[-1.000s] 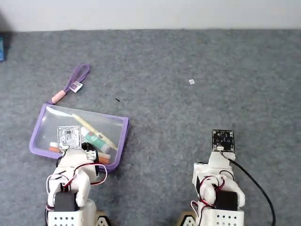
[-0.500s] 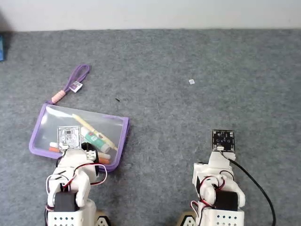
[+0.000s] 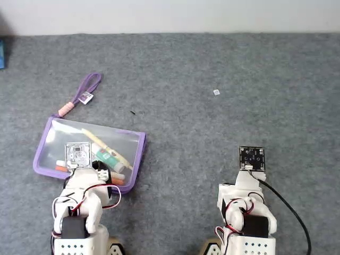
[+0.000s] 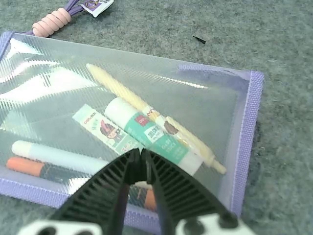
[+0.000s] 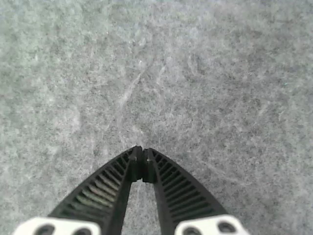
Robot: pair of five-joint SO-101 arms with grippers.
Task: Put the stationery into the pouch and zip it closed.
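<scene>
– Over the near edge of the pouch, what is the left gripper doing?

– It hangs there with its two black fingers pressed together. It holds nothing.

– And what is under it?

– The see-through pouch with the purple edge. It lies flat on the grey counter. Inside are a yellow pen, a glue stick, a white marker and an orange marker. I see no stationery lying outside, so I think the filling part is done.

– Is it zipped?

– I cannot tell. The pink bead pull sits at the far left corner of the pouch, with a purple loop past it.

– Which way does the pouch lie?

– Its long side runs across in front of the left arm, left to right, and its right end sits a bit nearer the arms. The pink pull is across the pouch from the gripper, far and to the left. If the zip needs work, I think the gripper must go that way.

– What about the right gripper?

– Its fingers are pressed together too, over bare grey counter, well apart from the pouch. The left arm is much nearer.

– Is there room to move?

– Yes. Beyond the pouch and to its right the counter is open. A tiny white scrap lies far off.
</scene>
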